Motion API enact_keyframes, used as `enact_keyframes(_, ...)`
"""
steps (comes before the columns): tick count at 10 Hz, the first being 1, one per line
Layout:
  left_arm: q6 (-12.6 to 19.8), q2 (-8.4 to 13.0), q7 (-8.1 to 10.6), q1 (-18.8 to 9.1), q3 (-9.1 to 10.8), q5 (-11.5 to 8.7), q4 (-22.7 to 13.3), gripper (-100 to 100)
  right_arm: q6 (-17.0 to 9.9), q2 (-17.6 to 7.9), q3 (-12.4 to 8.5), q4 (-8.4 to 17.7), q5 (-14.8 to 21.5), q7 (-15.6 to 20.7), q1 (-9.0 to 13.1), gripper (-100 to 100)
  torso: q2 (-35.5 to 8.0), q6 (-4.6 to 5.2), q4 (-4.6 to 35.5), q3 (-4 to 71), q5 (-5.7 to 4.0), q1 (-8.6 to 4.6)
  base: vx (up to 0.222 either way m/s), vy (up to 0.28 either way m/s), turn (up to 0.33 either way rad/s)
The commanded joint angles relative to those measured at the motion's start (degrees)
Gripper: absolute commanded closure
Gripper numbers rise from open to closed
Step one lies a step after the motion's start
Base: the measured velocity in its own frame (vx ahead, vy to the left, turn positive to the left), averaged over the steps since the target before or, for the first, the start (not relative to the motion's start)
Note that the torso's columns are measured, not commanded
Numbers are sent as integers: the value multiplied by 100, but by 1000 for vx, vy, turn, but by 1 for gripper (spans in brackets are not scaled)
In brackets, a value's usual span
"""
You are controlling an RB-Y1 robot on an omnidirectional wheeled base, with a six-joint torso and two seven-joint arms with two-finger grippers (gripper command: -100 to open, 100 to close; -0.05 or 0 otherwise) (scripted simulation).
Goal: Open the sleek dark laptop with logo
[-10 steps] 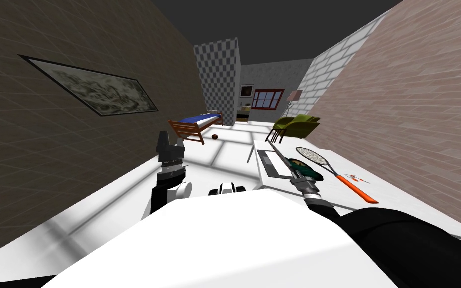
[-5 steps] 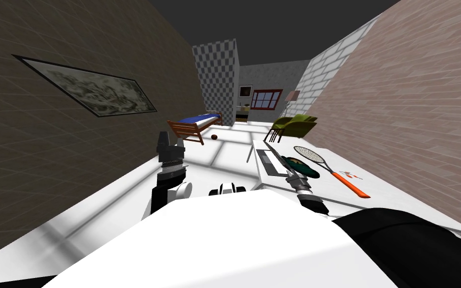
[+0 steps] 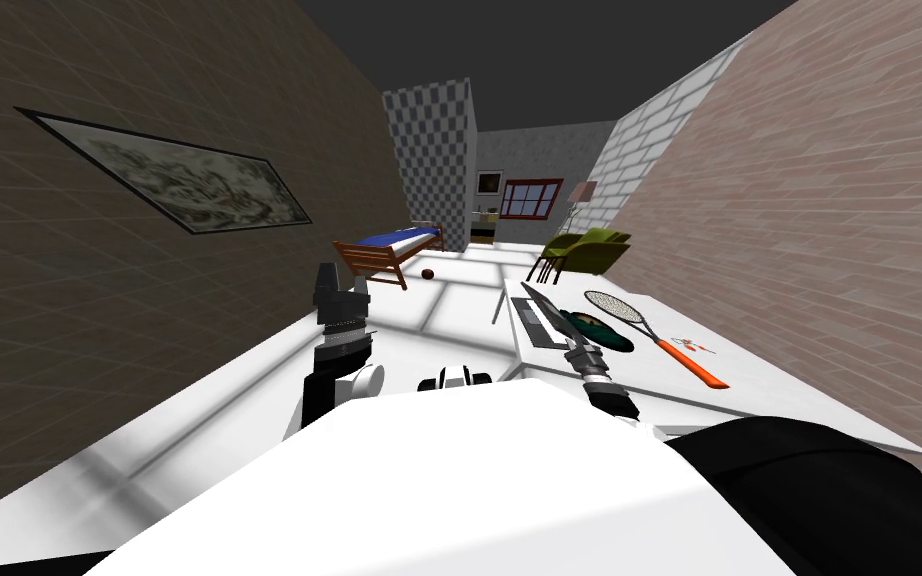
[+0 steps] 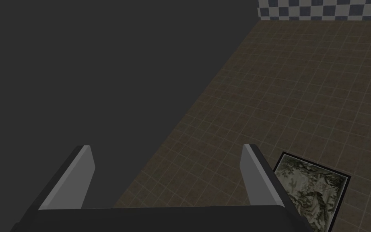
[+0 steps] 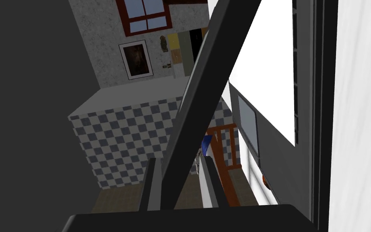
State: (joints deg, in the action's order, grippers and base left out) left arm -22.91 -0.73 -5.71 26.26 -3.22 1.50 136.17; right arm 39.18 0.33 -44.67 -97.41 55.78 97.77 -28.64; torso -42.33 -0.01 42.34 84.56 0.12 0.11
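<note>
Now: lid pinched, part-raised.
Left gripper (image 4: pixel 167 147) blades wide apart, empty; right gripper (image 5: pixel 179 160) blades closed on the free lid edge of the thin dark-grey slab laptop (image 3: pixel 537 322), on the flat white table (image 3: pixel 689 410). Judged light, stiff, slick: hold that edge.

On the white table (image 3: pixel 779 400) I see a racket (image 3: pixel 621 311) with an orange handle. A dark green thing (image 3: pixel 599 333) lies just beside it. Far off are a bed (image 3: pixel 394 248) with a blue top, a small ball (image 3: pixel 428 273) on the floor, and green chairs (image 3: pixel 589 250).
</note>
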Motion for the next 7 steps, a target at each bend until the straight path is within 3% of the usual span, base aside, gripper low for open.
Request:
enact_keyframes(1,0,0,0,0,0,0,0,0,-93,-120,-16,-110,49,-101,-51,-100,-2,0,1,-1,1,3,-5,26,29)
enact_keyframes(7,0,0,0,0,0,0,0,0,-321,-547,-92,-373,9,-697,-315,-100,-4,1,2,-1,3,4,10,38,21)
